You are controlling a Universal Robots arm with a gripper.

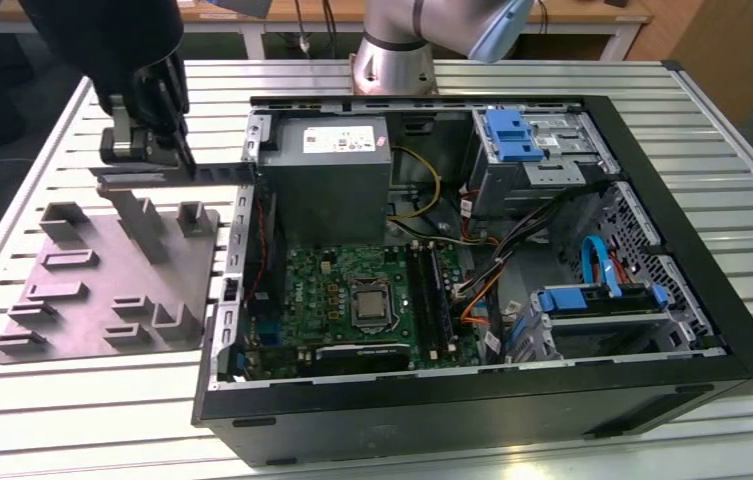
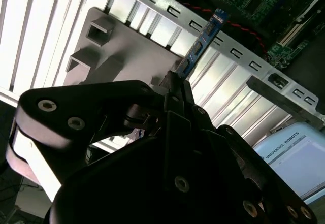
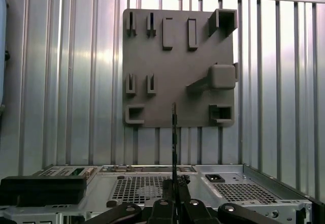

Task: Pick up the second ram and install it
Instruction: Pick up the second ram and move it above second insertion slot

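Hand (image 2: 177,86) fingers are clamped firmly on the middle of the second ram (image 2: 202,43). In the second wrist view the strip is seen running out lengthwise beyond the fingertips, and in the first wrist view it is seen edge-on. It is held clear above the slatted worktop (image 1: 29,400), near the grey fixture block (image 1: 96,290) laid by the worktop's edge at the exterior view's left. The open computer case (image 1: 483,400) is set just beside the block.
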